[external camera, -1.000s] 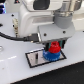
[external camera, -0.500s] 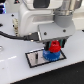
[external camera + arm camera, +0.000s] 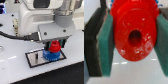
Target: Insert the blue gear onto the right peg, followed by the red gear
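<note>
Jaws (image 3: pixel 131 37) clamp red gear (image 3: pixel 134 32) above blue gear (image 3: pixel 50 55) on plate (image 3: pixel 34 59) | risk: bore misses hidden peg, gear tilts, jams.

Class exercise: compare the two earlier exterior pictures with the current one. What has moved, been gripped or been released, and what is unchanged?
A slight rise of the pincer and red gear shows. The pincer stays shut on the red gear, low over the blue gear on the white plate. In the wrist view the green pads still squeeze the red gear's sides. Nothing was released.
</note>
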{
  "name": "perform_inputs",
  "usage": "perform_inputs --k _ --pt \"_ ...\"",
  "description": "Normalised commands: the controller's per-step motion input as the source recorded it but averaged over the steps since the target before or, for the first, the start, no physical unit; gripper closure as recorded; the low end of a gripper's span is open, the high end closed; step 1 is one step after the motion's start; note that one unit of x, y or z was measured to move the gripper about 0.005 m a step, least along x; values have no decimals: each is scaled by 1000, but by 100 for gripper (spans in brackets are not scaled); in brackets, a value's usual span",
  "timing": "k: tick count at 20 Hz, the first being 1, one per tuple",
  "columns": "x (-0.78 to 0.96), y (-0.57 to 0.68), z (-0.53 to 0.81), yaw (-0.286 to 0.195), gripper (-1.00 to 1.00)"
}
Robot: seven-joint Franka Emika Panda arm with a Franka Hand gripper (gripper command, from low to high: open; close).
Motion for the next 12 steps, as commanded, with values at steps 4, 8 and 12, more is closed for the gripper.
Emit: perform_inputs --k 4,8,12 --pt "19 -7 -153 0 100" --pt "0 0 -445 0 100" --pt "36 -5 7 0 100"
